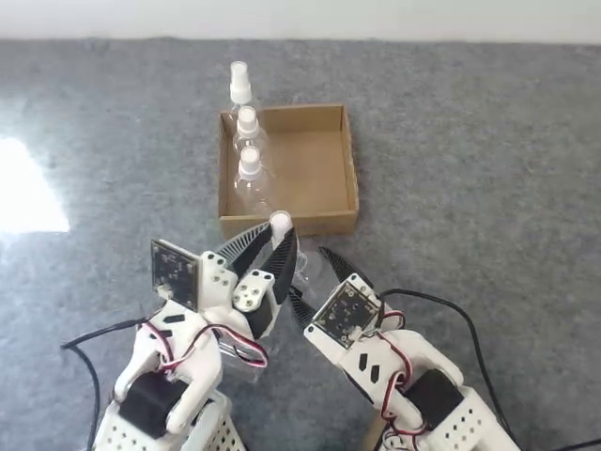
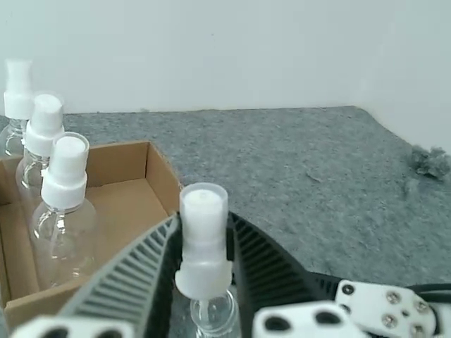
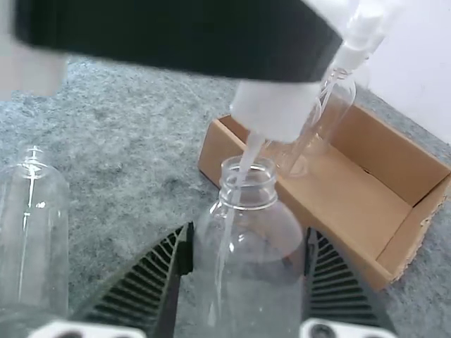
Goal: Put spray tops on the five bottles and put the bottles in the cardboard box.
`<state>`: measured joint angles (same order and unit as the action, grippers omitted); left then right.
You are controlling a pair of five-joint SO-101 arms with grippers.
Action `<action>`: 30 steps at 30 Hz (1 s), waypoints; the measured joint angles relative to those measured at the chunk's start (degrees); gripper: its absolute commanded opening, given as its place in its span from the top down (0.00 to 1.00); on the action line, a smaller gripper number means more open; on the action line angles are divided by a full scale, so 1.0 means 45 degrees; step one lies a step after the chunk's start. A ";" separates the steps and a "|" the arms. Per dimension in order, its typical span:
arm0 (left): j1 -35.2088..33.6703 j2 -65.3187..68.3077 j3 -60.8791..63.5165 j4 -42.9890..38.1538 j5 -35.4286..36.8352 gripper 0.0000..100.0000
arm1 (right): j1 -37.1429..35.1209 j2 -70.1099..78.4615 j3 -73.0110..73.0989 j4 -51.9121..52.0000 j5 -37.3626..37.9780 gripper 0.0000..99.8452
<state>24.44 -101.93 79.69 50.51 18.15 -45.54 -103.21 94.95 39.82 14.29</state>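
My left gripper [image 1: 277,233] is shut on a white spray top [image 2: 204,239], held upright just in front of the cardboard box [image 1: 319,174]. The top's dip tube runs down into the open neck of a clear bottle [image 3: 243,239]. My right gripper [image 3: 246,243] is shut on that bottle's body. Two capped bottles [image 1: 250,169] stand along the box's left wall. A third capped bottle [image 1: 240,85] stands at the far left corner; I cannot tell whether it is inside. A further bottle [image 3: 32,225] without a top stands beside the held one.
Grey carpet covers the table [image 1: 470,141] around the box. The box's right half holds nothing. Both arm bases and their cables [image 1: 451,319] crowd the near edge. A bit of fluff [image 2: 426,160] lies on the carpet off to the side.
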 measured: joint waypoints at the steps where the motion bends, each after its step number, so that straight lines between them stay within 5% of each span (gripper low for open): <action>1: 0.0000 0.0039 0.0098 -0.0176 -0.0117 0.97 | 0.0000 0.0000 0.0000 0.0000 0.0000 0.83; 16: -0.0039 0.0020 0.0215 -0.0371 -0.0313 0.81 | 0.0000 0.0000 0.0000 0.0000 0.0000 0.83; 30: -0.0059 0.0078 -0.0059 0.0176 -0.0391 0.82 | 0.0020 0.0000 0.0000 0.0000 0.0000 0.83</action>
<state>24.18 -101.58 79.43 51.30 16.40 -45.45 -103.21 94.95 39.82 14.29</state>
